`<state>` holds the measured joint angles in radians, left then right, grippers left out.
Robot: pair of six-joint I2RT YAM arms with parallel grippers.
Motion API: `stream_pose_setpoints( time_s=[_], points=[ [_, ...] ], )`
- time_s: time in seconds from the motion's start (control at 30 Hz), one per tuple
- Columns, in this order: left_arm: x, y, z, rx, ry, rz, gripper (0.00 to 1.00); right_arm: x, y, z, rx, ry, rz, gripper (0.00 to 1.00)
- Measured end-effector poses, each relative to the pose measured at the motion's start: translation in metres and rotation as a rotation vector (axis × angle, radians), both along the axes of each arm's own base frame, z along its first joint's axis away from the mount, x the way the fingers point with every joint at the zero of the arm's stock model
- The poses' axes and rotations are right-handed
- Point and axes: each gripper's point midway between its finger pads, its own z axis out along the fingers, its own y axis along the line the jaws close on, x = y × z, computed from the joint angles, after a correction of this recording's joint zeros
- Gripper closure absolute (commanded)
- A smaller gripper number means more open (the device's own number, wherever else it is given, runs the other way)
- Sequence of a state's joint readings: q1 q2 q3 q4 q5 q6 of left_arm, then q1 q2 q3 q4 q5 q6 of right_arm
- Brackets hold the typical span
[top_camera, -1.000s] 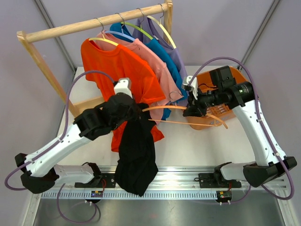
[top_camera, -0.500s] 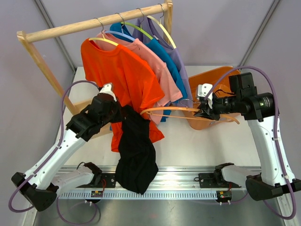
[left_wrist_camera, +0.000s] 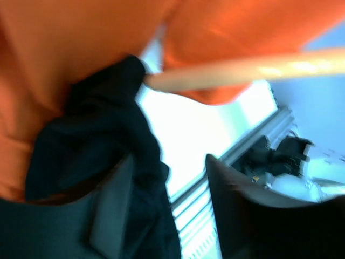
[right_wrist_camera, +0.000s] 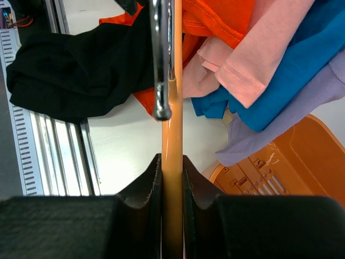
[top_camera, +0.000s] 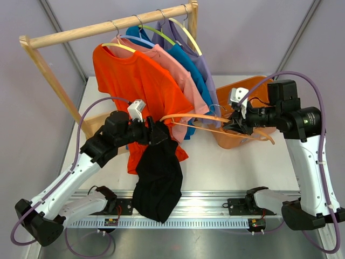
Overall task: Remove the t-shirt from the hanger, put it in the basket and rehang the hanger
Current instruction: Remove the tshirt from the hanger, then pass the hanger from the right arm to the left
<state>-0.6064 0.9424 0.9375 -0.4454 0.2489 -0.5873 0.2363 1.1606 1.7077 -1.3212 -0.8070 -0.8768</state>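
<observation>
orange plastic running level, left to right above the table [top_camera: 215,167]: clamping the hanger [top_camera: 194,115] tight near its hook with the right gripper [top_camera: 233,125]. draping the black t-shirt [top_camera: 157,178] off the hanger's left tip, long axis pointing down toward the near rail [top_camera: 205,208]. spreading the left gripper [top_camera: 152,132], black cloth brushing 1 finger, gripping nothing visible.

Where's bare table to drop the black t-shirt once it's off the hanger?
Bare tabletop lies between the black t-shirt, the orange basket and the near rail. Behind it is crowded: hanging shirts and the orange hanger.
</observation>
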Motion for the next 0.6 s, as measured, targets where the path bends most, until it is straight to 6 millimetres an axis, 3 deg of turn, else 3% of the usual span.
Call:
stream_pose_setpoints(
  time_s=[0.13, 0.27, 0.6],
  points=[
    [-0.011, -0.002, 0.013, -0.03, -0.045, -0.063, 0.22, 0.006, 0.002, -0.002, 0.009, 0.027, -0.016, 1.0],
    [-0.029, 0.011, 0.034, -0.042, -0.139, -0.086, 0.13, 0.012, 0.004, -0.008, 0.005, 0.063, -0.015, 1.0],
    [-0.071, 0.051, 0.084, 0.036, -0.358, -0.139, 0.09, 0.023, 0.016, -0.017, 0.005, 0.069, 0.108, 1.0]
  ],
)
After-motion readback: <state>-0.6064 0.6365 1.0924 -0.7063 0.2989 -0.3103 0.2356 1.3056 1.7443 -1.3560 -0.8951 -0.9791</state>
